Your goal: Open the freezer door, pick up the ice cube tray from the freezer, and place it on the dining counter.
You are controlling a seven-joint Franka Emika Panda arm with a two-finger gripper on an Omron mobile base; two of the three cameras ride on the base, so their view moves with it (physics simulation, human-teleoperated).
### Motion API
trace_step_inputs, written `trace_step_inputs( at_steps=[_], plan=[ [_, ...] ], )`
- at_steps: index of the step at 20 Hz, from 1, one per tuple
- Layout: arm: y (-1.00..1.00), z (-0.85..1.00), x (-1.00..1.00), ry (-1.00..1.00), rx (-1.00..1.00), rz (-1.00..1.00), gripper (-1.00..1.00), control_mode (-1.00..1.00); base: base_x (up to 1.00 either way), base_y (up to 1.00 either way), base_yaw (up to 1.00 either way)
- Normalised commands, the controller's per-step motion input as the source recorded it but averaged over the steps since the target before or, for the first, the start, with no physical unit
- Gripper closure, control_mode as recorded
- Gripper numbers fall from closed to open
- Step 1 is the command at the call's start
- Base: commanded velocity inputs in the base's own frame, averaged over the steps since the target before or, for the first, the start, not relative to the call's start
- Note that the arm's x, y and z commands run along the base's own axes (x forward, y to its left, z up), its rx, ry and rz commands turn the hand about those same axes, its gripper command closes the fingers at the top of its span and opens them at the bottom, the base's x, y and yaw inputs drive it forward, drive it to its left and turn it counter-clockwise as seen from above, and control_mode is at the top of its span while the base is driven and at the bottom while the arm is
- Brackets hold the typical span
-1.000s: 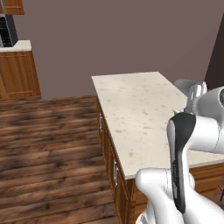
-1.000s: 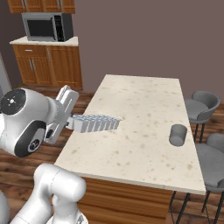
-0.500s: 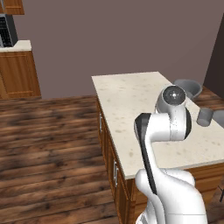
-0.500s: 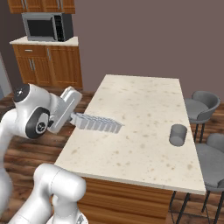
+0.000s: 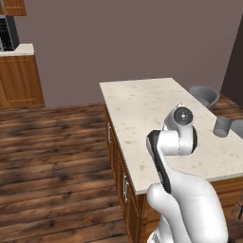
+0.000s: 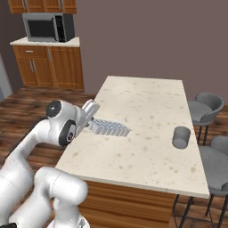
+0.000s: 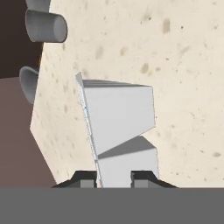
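Spanning wood floor (image 6: 26,104), speckled dining counter (image 6: 147,111), microwave (image 6: 48,26)

White rounded arm (image 6: 31,147), dark joints

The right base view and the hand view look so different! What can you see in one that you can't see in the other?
The right base view alone has the microwave, wooden cabinets and floor. The hand view alone has the close-up of the ice cube tray between the fingertips. Both share the shut hand holding the tray over the dining counter, the grey cup and a chair.
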Motion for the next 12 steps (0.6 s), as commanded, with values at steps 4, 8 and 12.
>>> trace_step_inputs(
  at_steps=[4, 8, 12],
  plan=[
    [-0.44, -0.39, 0.74, -0.01, 0.09, 0.00, 1.00, -1.00, 0.00, 0.00, 0.00],
    [-0.42, -0.36, 0.71, 0.00, 0.04, 0.00, 1.00, -1.00, 0.00, 0.00, 0.00],
    [-0.35, -0.40, 0.64, 0.00, 0.02, 0.00, 1.00, -1.00, 0.00, 0.00, 0.00]
  ],
)
